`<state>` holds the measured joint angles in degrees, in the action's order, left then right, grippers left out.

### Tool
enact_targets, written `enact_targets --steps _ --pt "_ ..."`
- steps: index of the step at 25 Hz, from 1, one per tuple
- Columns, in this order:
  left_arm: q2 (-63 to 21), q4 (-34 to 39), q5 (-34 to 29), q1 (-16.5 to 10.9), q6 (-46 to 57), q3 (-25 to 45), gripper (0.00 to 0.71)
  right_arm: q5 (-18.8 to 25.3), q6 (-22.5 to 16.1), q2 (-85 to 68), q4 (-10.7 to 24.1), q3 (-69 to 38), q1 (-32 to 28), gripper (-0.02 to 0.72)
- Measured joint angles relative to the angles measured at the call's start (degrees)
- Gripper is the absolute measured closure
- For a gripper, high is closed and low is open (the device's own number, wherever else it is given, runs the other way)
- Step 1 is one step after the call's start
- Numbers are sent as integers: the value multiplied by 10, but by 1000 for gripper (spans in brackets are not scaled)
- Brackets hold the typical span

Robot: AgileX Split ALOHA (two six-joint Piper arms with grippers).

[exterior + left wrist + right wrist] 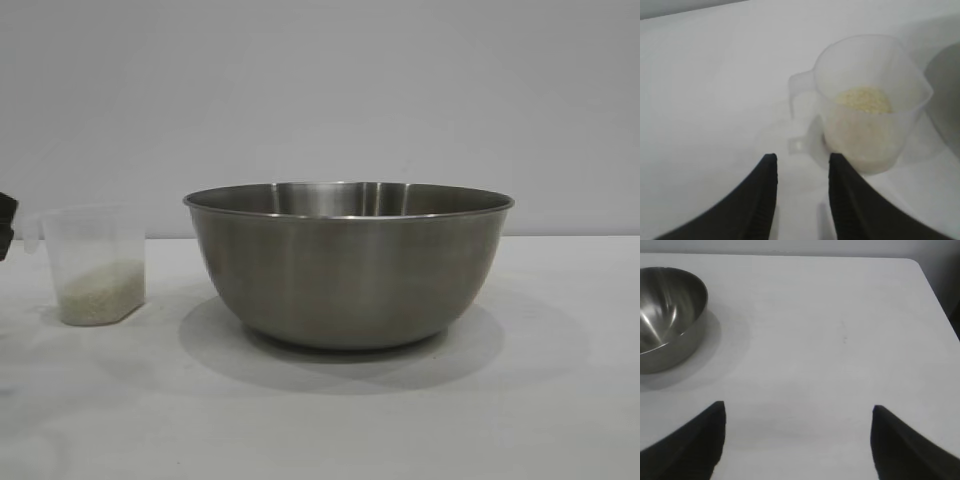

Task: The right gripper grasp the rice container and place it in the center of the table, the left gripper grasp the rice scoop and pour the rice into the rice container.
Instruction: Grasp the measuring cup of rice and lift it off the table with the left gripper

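The rice container (348,265), a large steel bowl, stands at the middle of the white table (560,400). The rice scoop (92,265), a translucent cup holding rice (100,295), stands to its left. In the left wrist view the left gripper (801,162) is open just short of the rice scoop (870,100), its handle (802,112) ahead of the fingertips. A black bit of the left arm (6,225) shows at the exterior view's left edge. The right gripper (799,410) is wide open and empty over bare table, apart from the rice container (667,315).
The table's far edge and rounded corner (914,262) show in the right wrist view. A plain grey wall (320,90) stands behind the table.
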<state>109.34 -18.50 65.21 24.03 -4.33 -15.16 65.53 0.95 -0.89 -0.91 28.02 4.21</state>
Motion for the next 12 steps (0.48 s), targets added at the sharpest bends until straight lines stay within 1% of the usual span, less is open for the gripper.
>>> enact_targets --steps 12 --pt "36 -29 3 0 -14 -38 485 0 0 0 0 0 0 167"
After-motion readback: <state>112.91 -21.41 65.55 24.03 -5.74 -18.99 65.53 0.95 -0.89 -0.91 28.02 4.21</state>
